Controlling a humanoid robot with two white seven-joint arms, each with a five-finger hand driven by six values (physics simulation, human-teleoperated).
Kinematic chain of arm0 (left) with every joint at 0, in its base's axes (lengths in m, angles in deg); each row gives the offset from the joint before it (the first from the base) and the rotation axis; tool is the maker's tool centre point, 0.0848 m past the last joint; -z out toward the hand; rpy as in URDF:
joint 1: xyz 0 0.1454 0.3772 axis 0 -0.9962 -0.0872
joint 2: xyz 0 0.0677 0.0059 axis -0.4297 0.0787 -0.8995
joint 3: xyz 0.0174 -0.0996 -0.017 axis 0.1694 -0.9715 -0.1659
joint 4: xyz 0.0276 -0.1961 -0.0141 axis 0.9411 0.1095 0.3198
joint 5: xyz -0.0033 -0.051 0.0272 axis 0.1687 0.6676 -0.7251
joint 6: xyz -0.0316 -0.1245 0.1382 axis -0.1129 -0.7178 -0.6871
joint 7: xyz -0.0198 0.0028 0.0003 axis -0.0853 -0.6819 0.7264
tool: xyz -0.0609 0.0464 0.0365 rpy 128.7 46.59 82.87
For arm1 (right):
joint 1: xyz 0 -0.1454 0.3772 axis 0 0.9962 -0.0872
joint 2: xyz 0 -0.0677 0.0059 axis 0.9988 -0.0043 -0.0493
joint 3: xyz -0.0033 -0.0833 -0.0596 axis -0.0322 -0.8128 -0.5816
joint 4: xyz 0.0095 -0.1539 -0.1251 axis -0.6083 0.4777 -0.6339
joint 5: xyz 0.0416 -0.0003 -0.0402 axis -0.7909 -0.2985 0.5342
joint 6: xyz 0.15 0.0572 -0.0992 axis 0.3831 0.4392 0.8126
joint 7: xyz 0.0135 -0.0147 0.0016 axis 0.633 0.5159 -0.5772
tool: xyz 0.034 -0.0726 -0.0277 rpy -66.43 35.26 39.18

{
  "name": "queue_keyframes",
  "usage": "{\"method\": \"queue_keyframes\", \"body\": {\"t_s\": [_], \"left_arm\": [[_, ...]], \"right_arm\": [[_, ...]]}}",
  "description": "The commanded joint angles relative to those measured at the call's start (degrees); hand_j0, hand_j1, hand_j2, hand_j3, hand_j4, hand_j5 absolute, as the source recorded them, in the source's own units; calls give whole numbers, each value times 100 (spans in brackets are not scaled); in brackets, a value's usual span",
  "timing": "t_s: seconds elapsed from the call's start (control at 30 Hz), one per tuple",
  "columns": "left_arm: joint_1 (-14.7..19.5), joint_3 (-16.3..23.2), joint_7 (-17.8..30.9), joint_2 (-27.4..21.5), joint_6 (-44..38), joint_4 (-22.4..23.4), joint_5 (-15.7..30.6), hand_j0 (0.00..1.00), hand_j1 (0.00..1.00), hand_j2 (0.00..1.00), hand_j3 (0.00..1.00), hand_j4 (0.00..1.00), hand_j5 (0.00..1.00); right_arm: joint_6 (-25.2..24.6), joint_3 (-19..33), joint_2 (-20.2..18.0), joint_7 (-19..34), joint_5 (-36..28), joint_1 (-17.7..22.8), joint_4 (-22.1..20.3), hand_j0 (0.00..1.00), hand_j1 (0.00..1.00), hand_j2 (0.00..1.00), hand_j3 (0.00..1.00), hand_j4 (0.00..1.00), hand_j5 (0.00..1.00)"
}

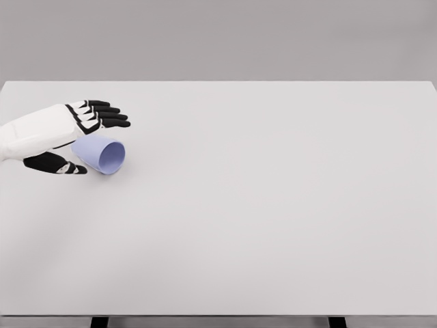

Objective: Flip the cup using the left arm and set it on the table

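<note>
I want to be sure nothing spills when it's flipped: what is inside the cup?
The cup lies on its side on the table, mouth toward the camera's lower right. The visible interior looks empty, plain lavender. The left hand, open around it, covers its base end.

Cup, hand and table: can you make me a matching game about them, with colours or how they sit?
Column one:
1. cup
2. left hand
3. table
4. fingertips

Column two:
A. pale grey, wide and flat
B. light purple, lying on its side
C. black
D. white and black, spread open around the cup

Pairs: 1-B, 2-D, 3-A, 4-C
</note>
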Motion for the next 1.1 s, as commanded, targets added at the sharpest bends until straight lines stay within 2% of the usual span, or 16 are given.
{"method": "queue_keyframes", "body": {"t_s": [0.0,0.07,0.17,0.2,0.23,0.27,0.33,0.37,0.43,0.53,0.63,0.73,0.83,0.87,0.97,1.07], "left_arm": [[0,0,1,-9,-12,-17,32,100,100,100,100,100,100],[9,0,1,-9,-12,44,41,100,100,100,100,100,100],[0,0,79,35,-12,457,67,100,100,100,100,100,100],[9,0,307,62,-12,589,67,100,100,100,100,100,100],[26,-8,764,123,-12,668,67,100,100,100,100,100,100],[44,-8,925,193,-12,686,50,100,100,100,100,100,100],[53,-8,925,211,-12,695,32,100,100,100,100,100,100],[132,44,925,167,-110,949,85,100,100,100,100,100,100],[649,623,889,123,-181,1406,67,100,100,100,100,100,100],[747,721,669,-255,-57,1433,67,100,100,100,100,100,100],[756,739,677,-246,-347,1459,67,100,100,100,100,100,100],[791,748,669,-176,-1138,1424,58,100,100,100,100,100,100],[922,984,660,96,-1314,1459,15,100,100,100,100,100,100],[984,1055,660,193,-1393,1486,-117,100,100,100,100,100,100],[1081,1152,660,527,-1508,1521,-1215,100,100,100,100,100,100],[1151,1266,651,615,-1508,1600,-1559,100,100,100,100,100,100]], "right_arm": [[-3,19,0,0,-1,0,17,100,100,100,100,100,100],[-3,-16,0,0,-1,0,17,100,100,100,100,100,100],[6,-7,0,0,-1,0,17,100,100,100,100,100,100],[-3,-7,0,0,-1,0,17,100,100,100,100,100,100],[-3,-7,0,0,-1,0,17,100,100,100,100,100,100],[-3,-7,0,0,-1,0,17,100,100,100,100,100,100],[-3,-7,0,0,-1,0,17,100,100,100,100,100,100],[-3,-7,0,0,-1,0,17,100,100,100,100,100,100],[-3,-7,0,0,-1,0,9,100,100,100,100,100,100],[6,-7,0,0,-1,0,17,100,100,100,100,100,100],[-3,-7,0,0,-1,0,17,100,100,100,100,100,100],[-3,-7,0,0,-1,0,17,100,100,100,100,100,100],[6,-7,0,0,-1,0,17,100,100,100,100,100,100],[-3,-7,0,0,-1,0,17,100,100,100,100,100,100],[-3,-7,0,0,-1,0,17,100,100,100,100,100,100],[-3,-7,0,0,-1,0,17,100,100,100,100,100,100]]}}
